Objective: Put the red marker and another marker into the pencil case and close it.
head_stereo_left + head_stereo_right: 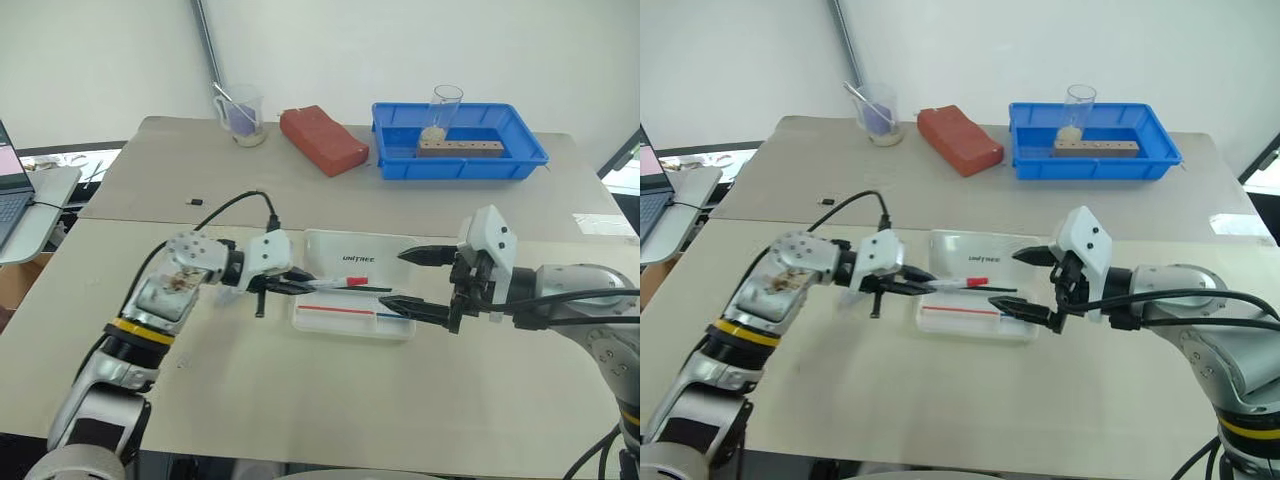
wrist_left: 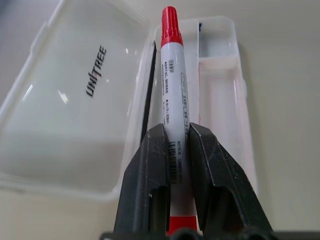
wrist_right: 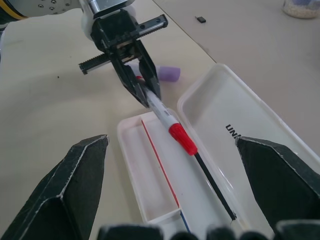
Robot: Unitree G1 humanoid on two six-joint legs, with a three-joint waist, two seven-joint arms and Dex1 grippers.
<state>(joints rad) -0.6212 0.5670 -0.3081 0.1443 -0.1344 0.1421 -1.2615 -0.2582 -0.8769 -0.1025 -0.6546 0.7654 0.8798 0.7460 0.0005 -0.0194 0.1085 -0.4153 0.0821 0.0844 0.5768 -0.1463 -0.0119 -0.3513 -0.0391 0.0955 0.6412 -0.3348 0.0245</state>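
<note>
Left gripper [image 1: 290, 286] pinches the red marker [image 1: 335, 284] over the open pencil case [image 1: 355, 322]; lower it level before releasing; right gripper [image 1: 412, 282] spread wide

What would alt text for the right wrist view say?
The left pincer holds the red marker over the open pencil case, beside a thin black strip. A lavender marker lies on the table behind.
</note>
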